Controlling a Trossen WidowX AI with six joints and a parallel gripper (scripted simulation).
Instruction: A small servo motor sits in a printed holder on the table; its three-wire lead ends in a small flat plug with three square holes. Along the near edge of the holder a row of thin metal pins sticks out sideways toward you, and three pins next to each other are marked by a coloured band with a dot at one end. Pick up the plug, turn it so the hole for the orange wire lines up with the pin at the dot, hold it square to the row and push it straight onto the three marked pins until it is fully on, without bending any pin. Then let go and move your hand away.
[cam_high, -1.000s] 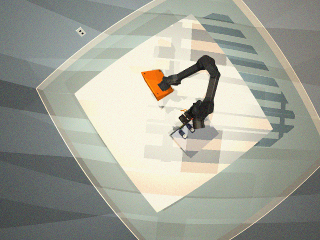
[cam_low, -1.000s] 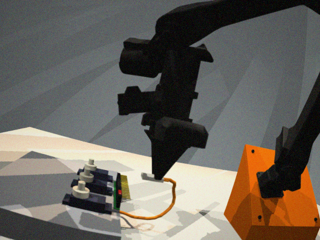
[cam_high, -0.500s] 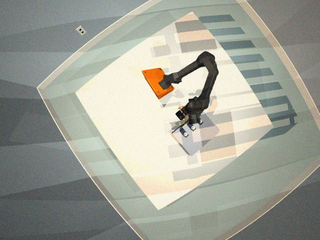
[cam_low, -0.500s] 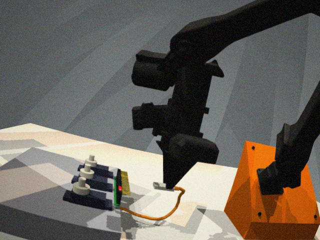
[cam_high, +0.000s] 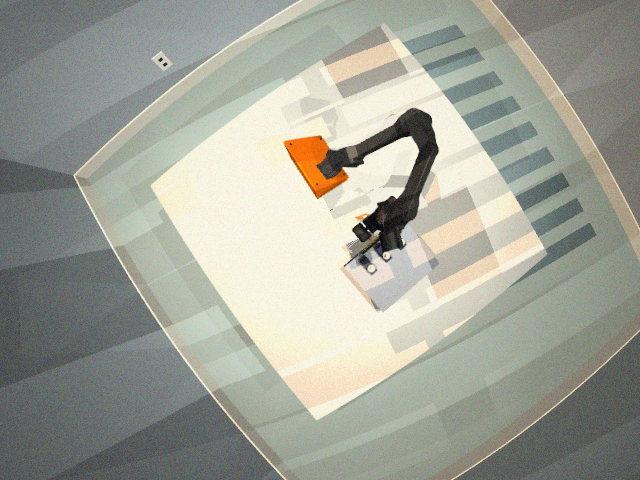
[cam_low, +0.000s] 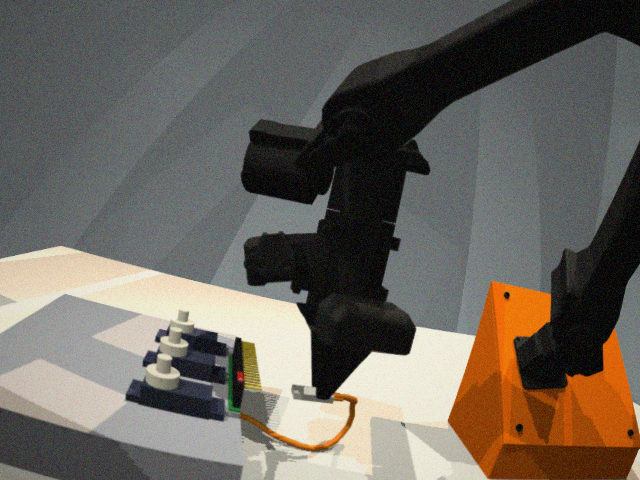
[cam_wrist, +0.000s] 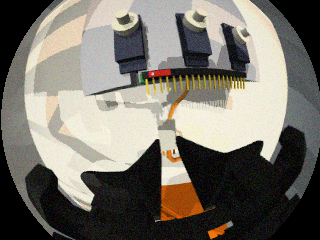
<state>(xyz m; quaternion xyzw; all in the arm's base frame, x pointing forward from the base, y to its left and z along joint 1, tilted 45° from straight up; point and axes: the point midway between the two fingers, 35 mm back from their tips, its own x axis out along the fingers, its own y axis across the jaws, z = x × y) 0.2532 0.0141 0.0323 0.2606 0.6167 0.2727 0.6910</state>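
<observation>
The grey holder (cam_high: 408, 289) (cam_low: 56, 335) carries three dark blue servos with white horns. A row of gold pins (cam_low: 251, 364) (cam_wrist: 202, 81) sticks out of its edge. A red band (cam_low: 240, 376) (cam_wrist: 161, 73) marks pins near the row's left end in the wrist view, with a pale dot at the band's left end. My gripper (cam_low: 324, 395) (cam_wrist: 167, 141) is shut on the grey plug (cam_low: 303, 391) (cam_wrist: 167, 131). The plug's free end points toward the row, with a gap between them. Its holes and wire order cannot be made out. The orange lead (cam_low: 312, 447) (cam_wrist: 176, 106) loops below the plug.
An orange wedge-shaped block (cam_high: 305, 155) (cam_low: 483, 382) stands at the arm's base, on the side of the plug away from the pins. The lead hangs between the holder's edge and my fingers. Patchy shadows lie over the pale table (cam_high: 248, 268).
</observation>
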